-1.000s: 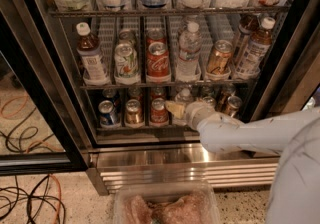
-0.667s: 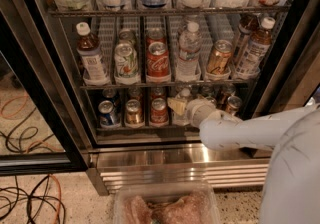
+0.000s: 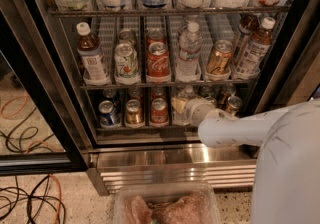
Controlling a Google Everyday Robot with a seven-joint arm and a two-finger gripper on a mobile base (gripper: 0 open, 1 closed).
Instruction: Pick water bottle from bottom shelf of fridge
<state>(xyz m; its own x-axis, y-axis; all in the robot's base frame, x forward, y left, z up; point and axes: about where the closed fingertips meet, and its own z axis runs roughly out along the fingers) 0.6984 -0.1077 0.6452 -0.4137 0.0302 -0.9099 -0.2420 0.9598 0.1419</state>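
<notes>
While the arm (image 3: 240,129) reaches in from the right, the gripper (image 3: 179,104) has edged deeper into the fridge (image 3: 165,160) over the last second. It now sits low in the 4th lane of the bottom shelf (image 3: 140,127), just in front of the water bottle (image 3: 186,90). The bottle's clear top and part of its lower body show around the gripper, and it stands on the rack, not lifted. I cannot tell whether the jaws are spread or pinching it. By my reading this is the closing approach, so the grasp is near but the pick is not yet done.

On the same rack, 3 lanes to the left each hold a front can: a blue can (image 3: 107,113), a gold can (image 3: 133,113) and a red can (image 3: 159,110), with more cans behind them. 2 further cans (image 3: 232,104) stand to the right of the gripper.

The rack above carries a brown tea bottle (image 3: 90,53), a pale green can (image 3: 126,60), a red cola can (image 3: 158,58), a taller clear bottle (image 3: 189,48), a bronze can (image 3: 219,57) and 2 brown bottles (image 3: 255,48).

At the bottom edge, a clear tray (image 3: 120,199) holds something pinkish that I cannot identify.
</notes>
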